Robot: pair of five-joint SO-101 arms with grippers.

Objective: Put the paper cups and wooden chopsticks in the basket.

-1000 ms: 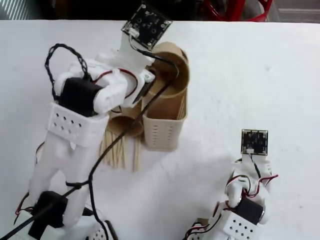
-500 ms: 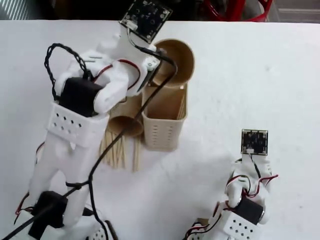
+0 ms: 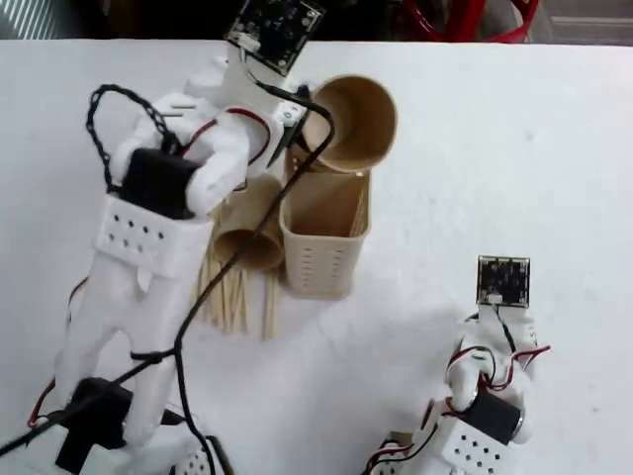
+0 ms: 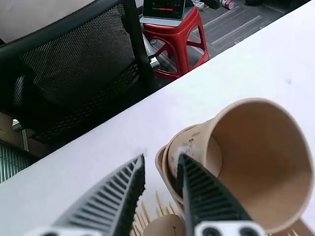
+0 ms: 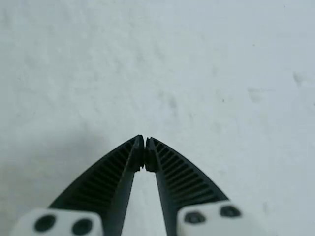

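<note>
A: Where are the cups?
B: The stacked paper cups (image 3: 351, 124) (image 4: 246, 162) tilt over the 12 o'clock end of the basket (image 3: 318, 262), with their mouths turned toward 1 o'clock. I cannot tell whether they touch the basket's rim. A single paper cup (image 3: 247, 236) lies on its side just beside the basket at 9 o'clock.
A: And the left tool?
B: The left tool (image 3: 290, 137) (image 4: 161, 158) is at the stack's 9 o'clock side. Its fingers are apart, not gripping the stack.
A: The chopsticks?
B: The wooden chopsticks (image 3: 232, 297) lie on the desk (image 3: 495, 148) at the basket's 8 o'clock, partly under the single paper cup.
A: The right tool?
B: The right tool (image 5: 144, 141) is pressed together above the desk. The right arm (image 3: 490, 411) sits at 5 o'clock, well apart from the basket.
</note>
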